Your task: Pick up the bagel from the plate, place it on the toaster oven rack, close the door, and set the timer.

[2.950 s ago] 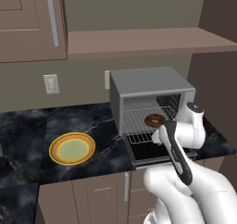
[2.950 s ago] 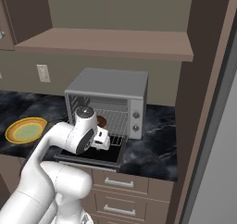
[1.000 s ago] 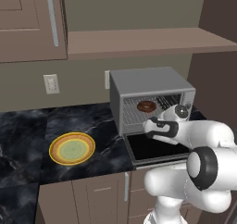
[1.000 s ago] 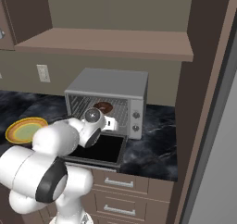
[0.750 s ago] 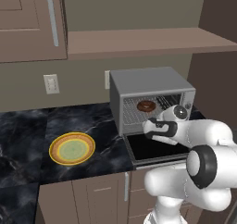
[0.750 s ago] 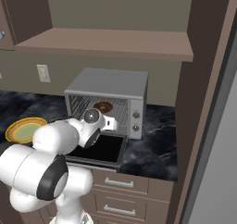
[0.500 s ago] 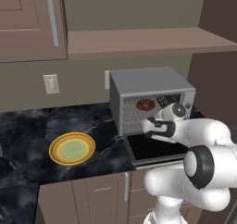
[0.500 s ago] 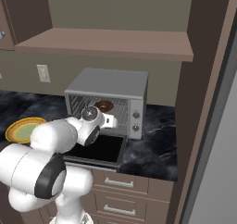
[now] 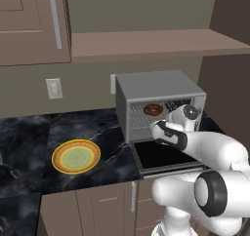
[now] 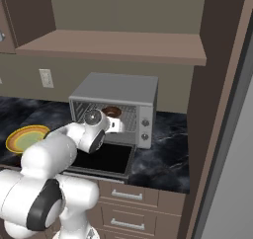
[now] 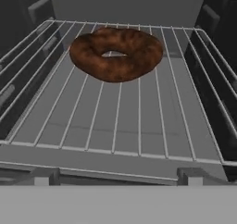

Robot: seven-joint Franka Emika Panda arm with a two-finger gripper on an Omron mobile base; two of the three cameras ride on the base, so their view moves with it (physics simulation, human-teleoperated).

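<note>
The bagel point(image 11: 115, 54), a dark brown ring, lies flat on the silver wire rack point(image 11: 125, 116) toward the back of the toaster oven point(image 9: 161, 91). It also shows inside the cavity as the bagel point(image 9: 153, 109) and the bagel point(image 10: 111, 111). The door point(image 9: 163, 154) hangs fully open, lying flat in front of the oven. My gripper point(image 9: 156, 128) sits at the oven mouth just in front of the rack, open and apart from the bagel. The plate point(image 9: 76, 157) sits bare on the counter to the left.
A black marble counter point(image 9: 29, 147) carries the oven and plate. The oven's control strip with small knobs point(image 10: 145, 124) is on its right side. A shelf point(image 9: 146, 42) runs above the oven, and a tall brown panel point(image 10: 217, 109) stands to the right.
Three seconds ago the gripper was low in front of the oven; the bagel already lay free on the rack. Over the last second the hand has shifted only slightly.
</note>
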